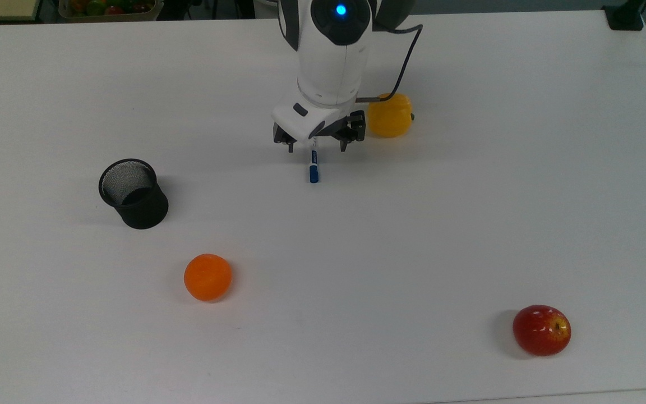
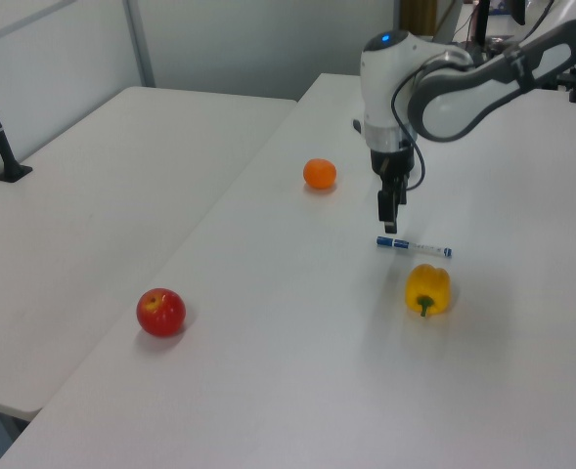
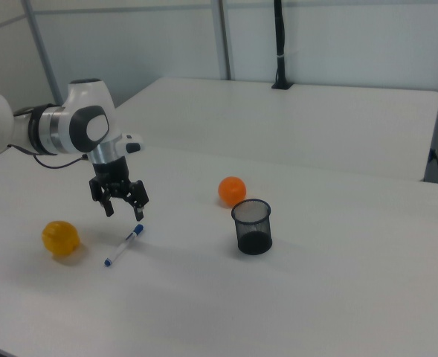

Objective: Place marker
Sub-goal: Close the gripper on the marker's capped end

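The hand (image 3: 123, 210) hangs open above the marker (image 3: 124, 245), its two fingers spread to either side of the barrel and gripping nothing; in the top view the hand (image 1: 316, 148) covers the marker's upper half and leaves the blue cap end (image 1: 313, 171) showing. The marker (image 2: 413, 246) lies flat on the white bench (image 1: 469, 213), one of its kind. Around it are one yellow pepper (image 1: 391, 116), one orange (image 1: 207, 276), one red apple (image 1: 541, 330) and one black mesh cup (image 1: 133, 193). The pepper sits near the marker, on the top view's right, partly behind the arm's cable. The cup stands upright, well apart on the top view's left, with the orange below it. The apple lies far off toward the top view's lower right. A second white bench (image 2: 82, 225) adjoins on the left view's left.
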Controlling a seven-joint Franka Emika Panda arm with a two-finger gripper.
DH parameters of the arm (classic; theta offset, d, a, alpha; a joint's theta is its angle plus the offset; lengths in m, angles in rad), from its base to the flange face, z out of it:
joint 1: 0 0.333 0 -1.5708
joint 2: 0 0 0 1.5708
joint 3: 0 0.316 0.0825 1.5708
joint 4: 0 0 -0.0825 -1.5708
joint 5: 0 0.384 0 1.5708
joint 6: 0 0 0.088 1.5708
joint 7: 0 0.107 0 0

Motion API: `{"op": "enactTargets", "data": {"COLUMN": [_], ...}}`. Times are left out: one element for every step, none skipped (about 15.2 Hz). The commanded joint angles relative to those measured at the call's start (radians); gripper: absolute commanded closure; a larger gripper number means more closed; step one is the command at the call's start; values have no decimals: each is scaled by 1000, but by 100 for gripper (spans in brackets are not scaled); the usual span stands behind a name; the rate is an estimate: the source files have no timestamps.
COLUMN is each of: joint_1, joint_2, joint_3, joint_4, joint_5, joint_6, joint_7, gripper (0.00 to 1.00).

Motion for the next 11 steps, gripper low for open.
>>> {"op": "enactTargets", "data": {"joint_1": [13, 12, 12, 13, 9, 6, 6, 4, 3, 3, 3], "joint_2": [1, 4, 12, 19, 22, 24, 29, 36, 41, 52, 53], "joint_3": [-3, -3, -3, -3, -3, -3, -3, -3, -3, -3, -3], "joint_4": [-51, -53, -54, -53, -53, -53, -53, -54, -54, -53, -53], "joint_5": [-28, -32, -35, -37, -43, -46, -47, -47, -47, -47, -47], "joint_6": [47, 48, 48, 48, 50, 50, 56, 76, 91, 100, 110], "joint_7": [23, 23, 21, 21, 21, 18, 15, 17, 18, 21, 23], "gripper": [4, 11, 19, 29, 35, 40, 44, 47, 52, 55, 58]}}
